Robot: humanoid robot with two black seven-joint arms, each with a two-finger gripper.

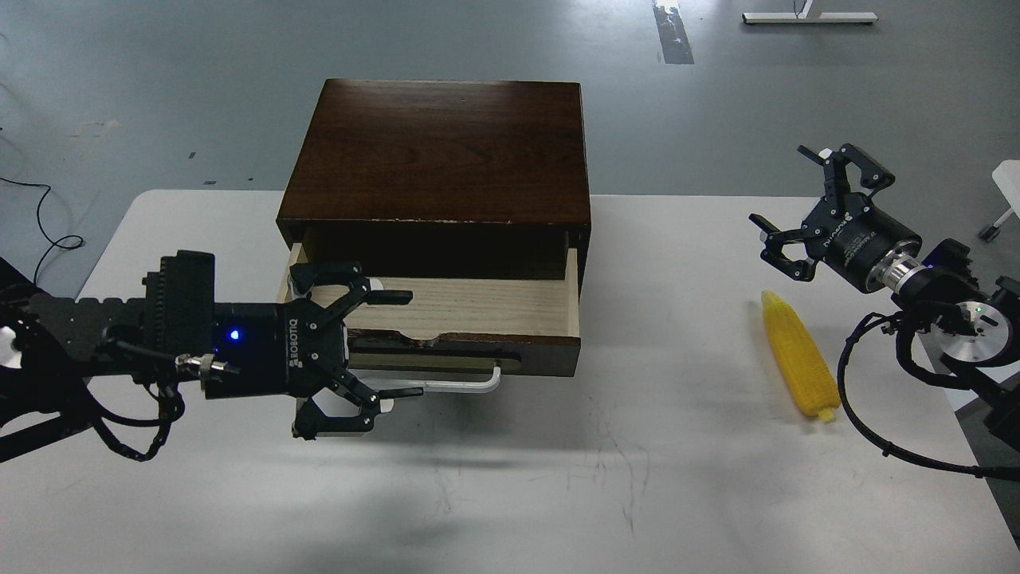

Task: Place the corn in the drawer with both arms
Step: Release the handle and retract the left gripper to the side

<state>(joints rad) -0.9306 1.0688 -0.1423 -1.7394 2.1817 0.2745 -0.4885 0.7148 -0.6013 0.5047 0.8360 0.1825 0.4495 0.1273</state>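
The yellow corn (pixel 799 359) lies on the white table (pixel 637 478) at the right, tip pointing away from me. The drawer (pixel 470 307) of the dark wood cabinet (pixel 438 151) is pulled out, showing its pale empty interior; its white bar handle (pixel 454 385) sits at the front. My left gripper (pixel 386 347) is open, fingers spread at the drawer's front left corner, one above the drawer front, one below the handle, not closed on it. My right gripper (pixel 797 199) is open and empty, raised above the table just behind the corn.
The table's far edge runs behind the cabinet, its right edge close to the corn. Grey floor lies beyond, with a black cable (pixel 48 231) at the left and a white chair base (pixel 1006 199) at the right.
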